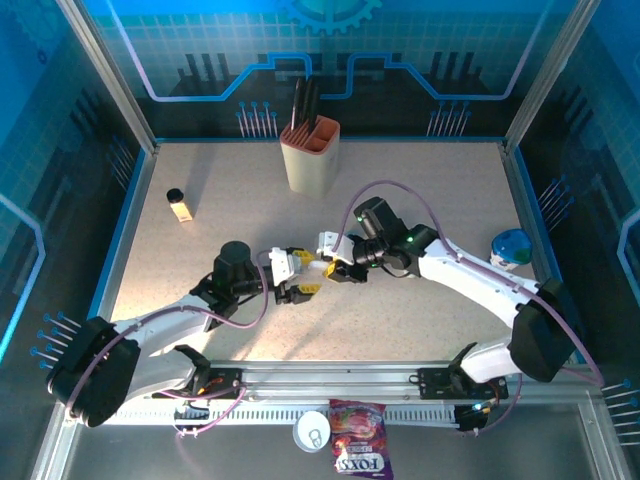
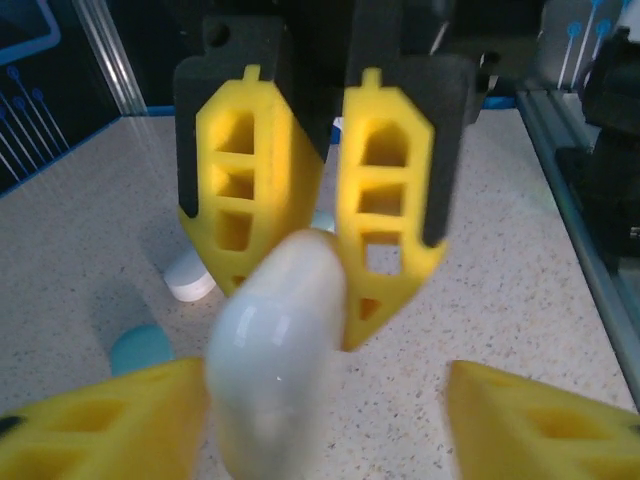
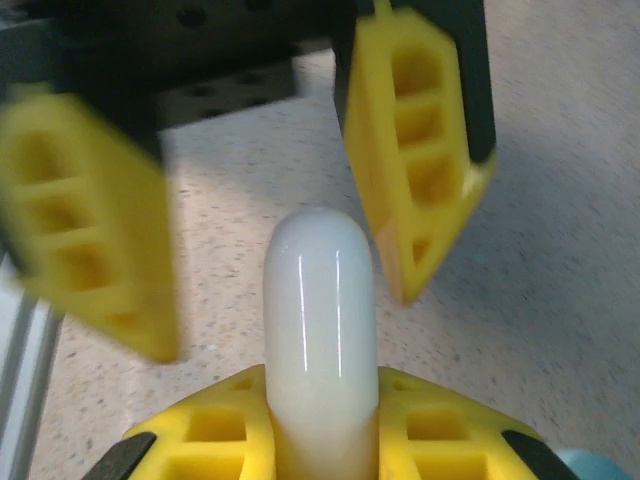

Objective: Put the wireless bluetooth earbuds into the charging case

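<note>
Between the yellow fingers of the right gripper (image 3: 322, 410), at mid-table, a glossy white pebble-shaped case (image 3: 320, 300) is pinched by one end. Its free end points left into the left gripper (image 2: 325, 375), whose fingers stand spread on either side of it. Two small pieces that I take for the earbuds, a white bit (image 2: 190, 283) and a pale teal bit (image 2: 140, 348), lie on the table (image 2: 500, 300) just to the far side of the grippers, outside the case. The smooth shell could swivel or slip in so narrow a pinch. The left fingers, close alongside, could knock it if they pull away crooked.
</note>
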Available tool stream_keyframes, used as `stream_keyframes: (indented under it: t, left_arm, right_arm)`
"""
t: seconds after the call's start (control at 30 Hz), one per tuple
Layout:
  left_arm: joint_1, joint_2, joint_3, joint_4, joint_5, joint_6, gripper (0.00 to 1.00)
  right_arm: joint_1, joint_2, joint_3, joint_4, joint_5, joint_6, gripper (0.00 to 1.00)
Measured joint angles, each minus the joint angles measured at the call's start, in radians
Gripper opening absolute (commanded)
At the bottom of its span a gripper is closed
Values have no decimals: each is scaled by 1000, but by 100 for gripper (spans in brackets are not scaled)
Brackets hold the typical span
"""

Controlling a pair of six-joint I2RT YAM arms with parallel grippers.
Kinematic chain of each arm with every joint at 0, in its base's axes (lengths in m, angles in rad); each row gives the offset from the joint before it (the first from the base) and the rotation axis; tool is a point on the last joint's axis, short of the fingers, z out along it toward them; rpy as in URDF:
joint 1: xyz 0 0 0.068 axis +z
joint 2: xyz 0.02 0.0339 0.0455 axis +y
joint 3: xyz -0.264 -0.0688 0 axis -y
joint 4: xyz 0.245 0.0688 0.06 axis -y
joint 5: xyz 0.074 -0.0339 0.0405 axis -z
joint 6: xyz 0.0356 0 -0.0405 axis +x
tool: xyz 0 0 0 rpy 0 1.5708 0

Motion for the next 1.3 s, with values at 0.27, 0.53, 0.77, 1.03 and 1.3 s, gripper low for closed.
stream_keyframes:
  t: [0.27,0.53,0.77,1.03,1.3]
  left_arm:
    - [0,25,-12,33,-109,-26,99]
    - [0,146,-36,204,-145,-98,99]
    - [0,185,-42,262,-145,-101,99]
    - [0,124,-42,143,-148,-37,99]
    - [0,120,-42,84,-168,-29,99]
  right_arm:
    - [-203,-94,-211,270,72,466,1]
    - [-224,-37,-271,378,69,913,2]
    - [-205,148,-271,441,39,1095,4]
    - [-175,286,-271,502,35,1163,14]
    - [-175,293,-270,503,96,1136,56]
